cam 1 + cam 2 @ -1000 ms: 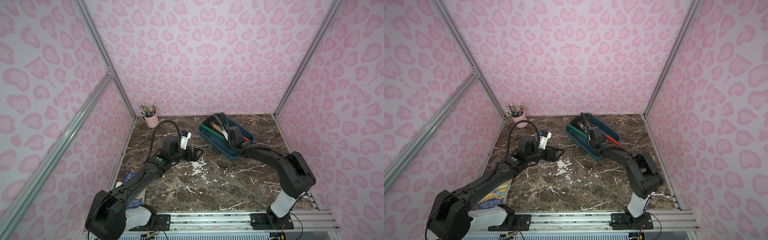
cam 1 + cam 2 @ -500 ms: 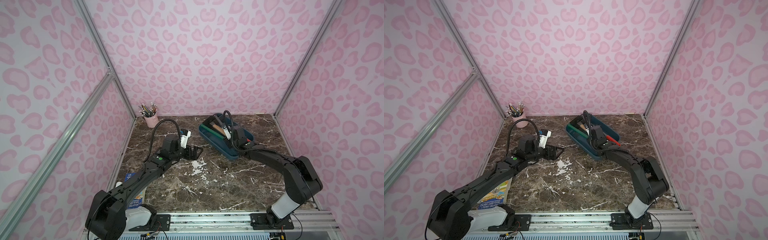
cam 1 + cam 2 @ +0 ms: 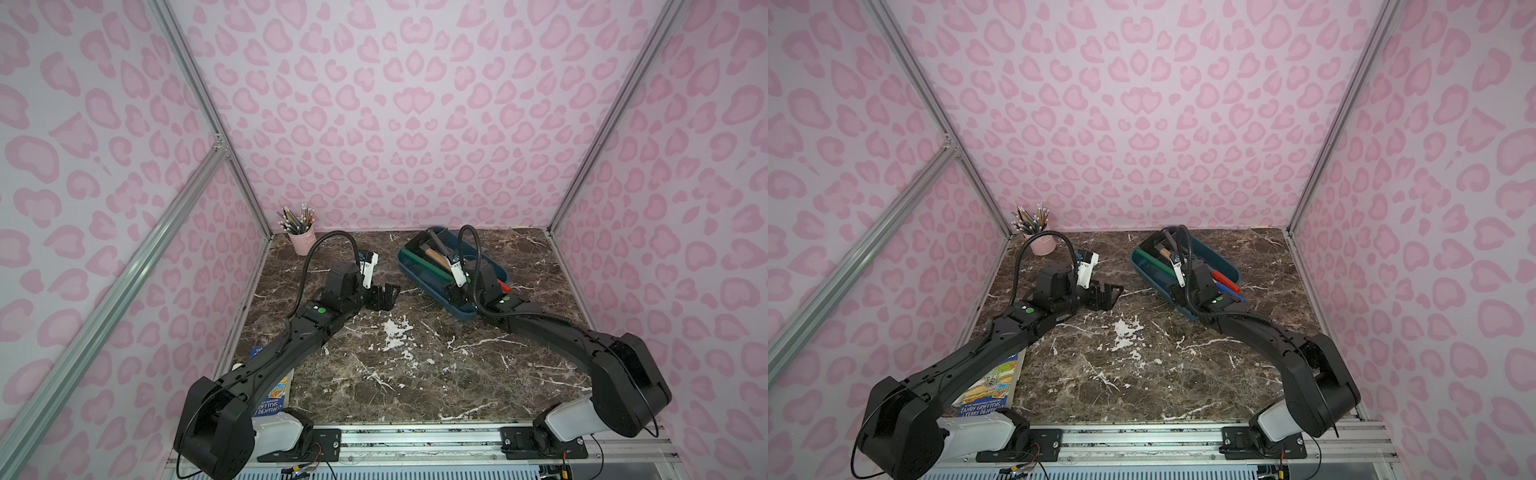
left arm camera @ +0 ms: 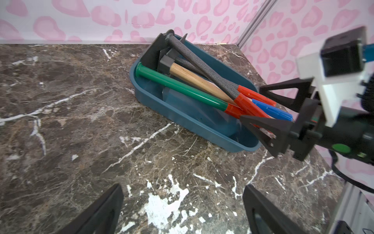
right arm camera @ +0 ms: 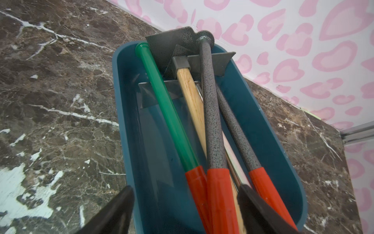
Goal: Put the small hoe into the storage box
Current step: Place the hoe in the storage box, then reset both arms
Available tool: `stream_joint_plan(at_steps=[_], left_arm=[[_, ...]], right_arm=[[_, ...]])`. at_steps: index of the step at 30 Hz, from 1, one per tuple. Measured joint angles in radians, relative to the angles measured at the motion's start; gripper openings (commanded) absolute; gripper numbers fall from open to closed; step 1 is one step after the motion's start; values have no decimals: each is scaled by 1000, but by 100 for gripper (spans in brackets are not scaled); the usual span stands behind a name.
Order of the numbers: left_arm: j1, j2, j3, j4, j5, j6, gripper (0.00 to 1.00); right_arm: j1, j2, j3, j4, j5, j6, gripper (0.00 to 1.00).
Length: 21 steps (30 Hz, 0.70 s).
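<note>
Nearest us, a colourful paperback book [image 3: 992, 386] lies flat on the dark brown, white-veined marble surface [image 3: 395, 374], tucked under the left arm and out of the working area. Further in, the left gripper [image 4: 183, 186] hovers well above bare stone, its black fingers spread wide and empty; we judge it parked clear. The right gripper [image 5: 185, 188] is at the near end of the shallow dark blue plastic storage box [image 5: 263, 131]. Its wedge-shaped fingers [image 5: 113, 212] stand apart on either side of the red plastic handles, clamping nothing. The small hoe [image 5: 210, 113], with its speckled grey metal shaft, lies inside the box. It rests on top of the wooden-handled hammer [image 5: 190, 91] and beside the glossy green-shafted tool [image 5: 166, 105]. Its flat blade rises above the far wall, probably because the pile is crowded. Beyond, a small pink pencil cup [image 3: 302, 243] stands in the far corner.
</note>
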Motion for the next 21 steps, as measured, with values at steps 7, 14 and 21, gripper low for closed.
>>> stream_joint_plan(at_steps=[7,14,21], left_arm=[[0,14,-6,20,-134,51,96],[11,16,-48,104,-238,148,96],[84,33,-121,239,-263,196,96]], right_arm=[[-4,-69,-108,34,-3,48,100],[-5,-156,-237,101,-16,64,100],[-5,-309,-434,243,-2,64,100]])
